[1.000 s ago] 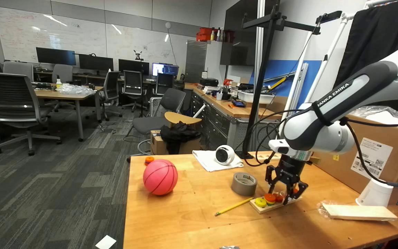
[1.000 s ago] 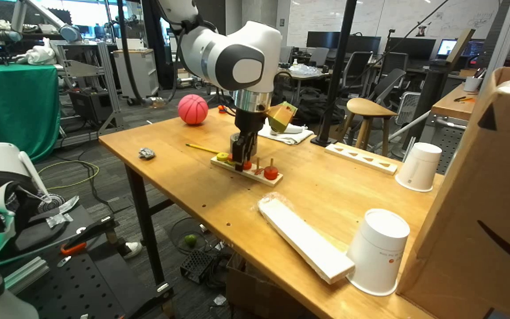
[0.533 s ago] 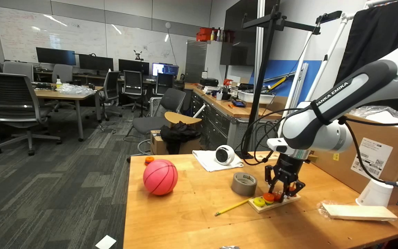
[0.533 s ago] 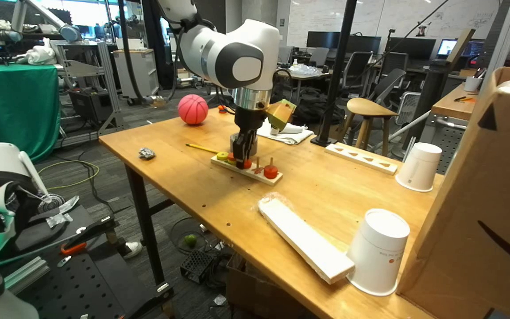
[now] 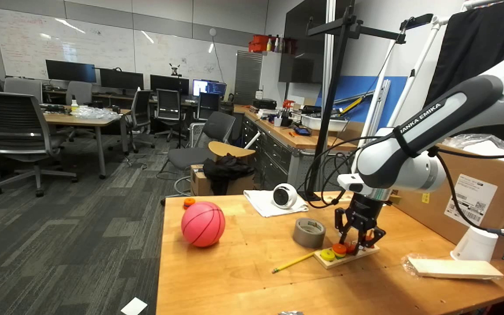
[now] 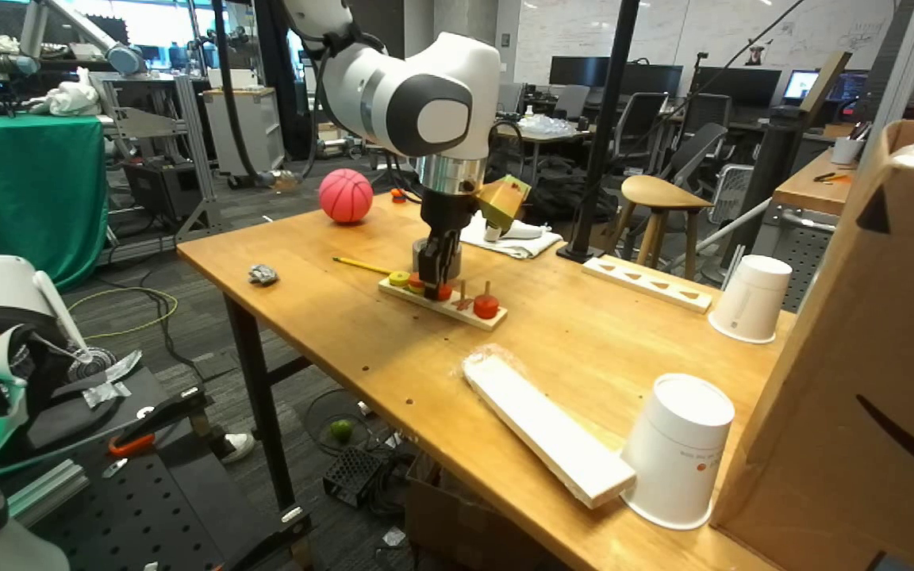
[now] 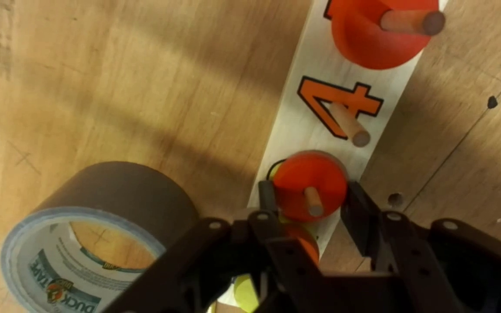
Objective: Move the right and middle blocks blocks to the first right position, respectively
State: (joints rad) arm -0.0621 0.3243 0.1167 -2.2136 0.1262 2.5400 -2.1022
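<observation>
You're gripping the middle red disc (image 7: 300, 180): in the wrist view, the fingertips (image 7: 267, 195) of your gripper (image 7: 310, 187) are bearing on opposite sides of its rim. The disc is sitting around its wooden peg (image 7: 314, 203) on the numbered pegboard (image 7: 287, 117), the peg's end poking up through it, so you're probably standing between grasp and lift.

For a clean lift, you're wanting to go straight up along the peg; leaning off line is likely to be binding disc on wood or dragging the pegboard along. Be watching that the board isn't rising too. The orange disc (image 7: 307, 242) is showing just beside, partly hidden by your gripper, so you're needing to steer away from that end. The next peg (image 7: 349, 124), rising out of the printed 4 (image 7: 337, 94), is standing one place along and seeming the likely target; the far red disc (image 7: 376, 48), presumably your right block, is sitting on the peg beyond.

In both exterior views, the Franka arm (image 6: 433, 103) is reaching over the wooden table (image 6: 322, 317), its last links hanging so that the gripper is pointing down with a slight lean. The fingertips are straddling the pegboard crosswise, low over it, one toward each of its long edges.
</observation>
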